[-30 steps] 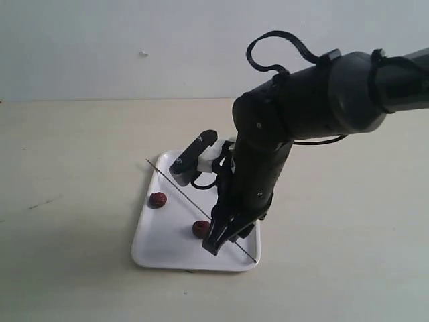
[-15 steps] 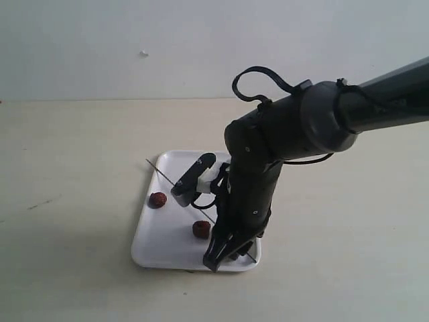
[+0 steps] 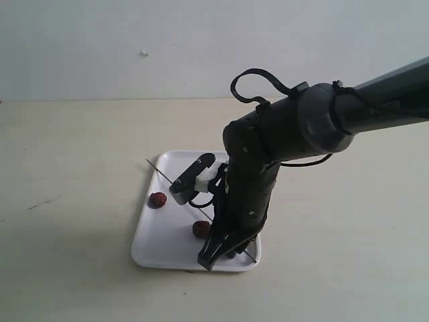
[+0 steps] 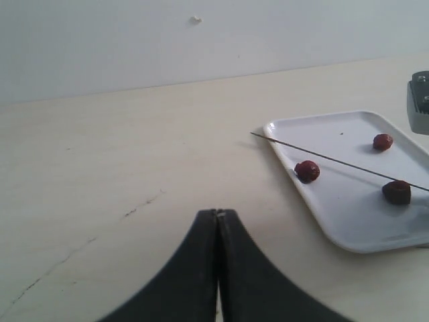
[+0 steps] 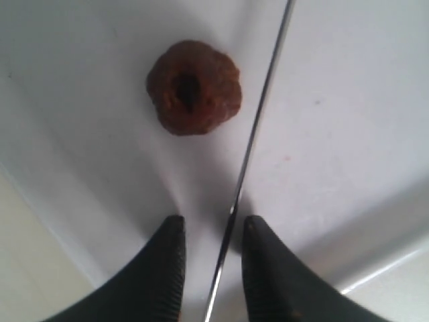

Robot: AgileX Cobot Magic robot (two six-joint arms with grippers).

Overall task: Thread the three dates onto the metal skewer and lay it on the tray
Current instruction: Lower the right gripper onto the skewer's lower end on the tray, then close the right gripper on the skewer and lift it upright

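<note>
The white tray [image 3: 161, 245] lies on the beige table with the thin metal skewer [image 3: 164, 176] running diagonally across it. Two dates [image 3: 157, 200] [image 3: 200, 229] show in the exterior view; the arm hides the third. The left wrist view shows all three dates [image 4: 307, 170] [image 4: 397, 192] [image 4: 383, 141] loose on the tray [image 4: 348, 228], beside the skewer [image 4: 322, 156]. My right gripper [image 5: 213, 225] is down at the tray's near edge, open, its fingers straddling the skewer [image 5: 258, 127] with gaps on both sides; one date [image 5: 194, 87] lies just ahead. My left gripper [image 4: 218, 213] is shut and empty over bare table.
My right arm [image 3: 295, 134] reaches in from the upper right and covers the tray's right side. Its wrist camera housing [image 3: 193, 176] hangs over the tray's middle. Thin dark scratches [image 3: 43, 202] mark the table to the left. A pale wall closes the back.
My right arm has dropped and shifted toward the tray's near edge. Its fingertips now sit lower around the skewer's end, and the jaws have narrowed.
</note>
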